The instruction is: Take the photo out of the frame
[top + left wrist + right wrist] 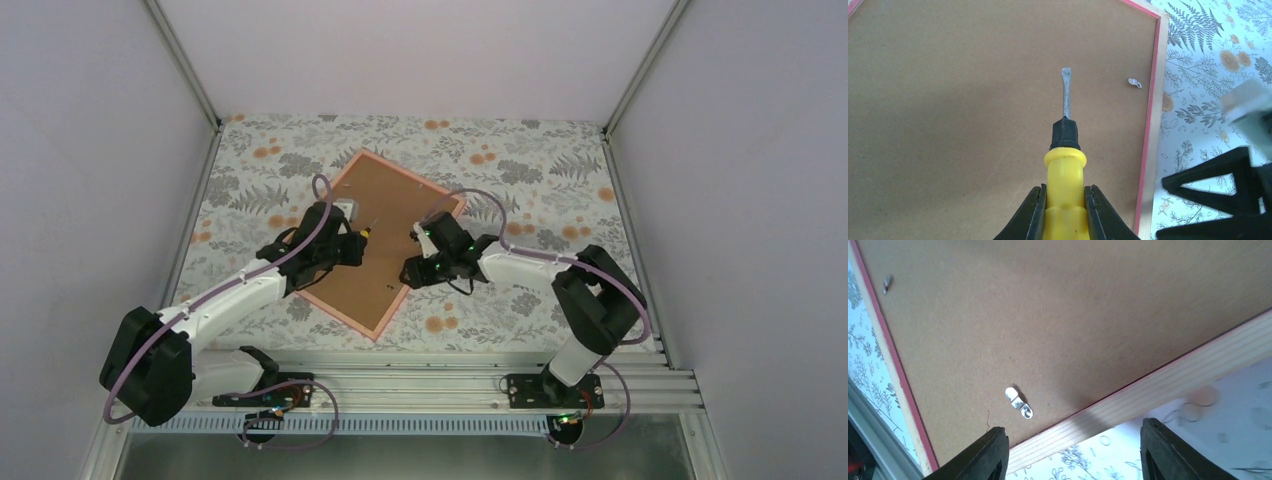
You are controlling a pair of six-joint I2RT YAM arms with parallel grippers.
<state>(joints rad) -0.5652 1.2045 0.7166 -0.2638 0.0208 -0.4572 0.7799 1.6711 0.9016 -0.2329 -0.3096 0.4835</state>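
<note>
Lying back-side up on a flowered cloth [500, 160], the frame [385, 270] sits at a slant between the two claws. Its thin pink border and pale wood edge run around a brown board [948, 100].

Photo: hidden, as only the board side of the frame shows.

Left claw [1065, 215]: pinching the yellow handle of a screwdriver [1065, 190], one finger on each side. The black collar and flat metal blade stick out ahead of the claw, over the board. I cannot tell whether the tip touches the board. A small silver clip [1134, 83] lies ahead and to the right of the blade, just inside the pink border.

Right claw [1073, 450]: fingers spread wide with nothing between them, hanging over the frame's wooden edge. Another bright clip [1019, 402] sits on the board just ahead of the left finger. A third clip [886, 284] lies far ahead on the left, near the border.

Surface: the cloth is pale, printed with grey ferns and orange flowers, and covers the whole table.

Room: plain pale walls [420, 50] close in on three sides, with metal posts [185, 60] at the back corners. A ribbed metal rail [420, 380] at the near edge carries both arm bases.
</note>
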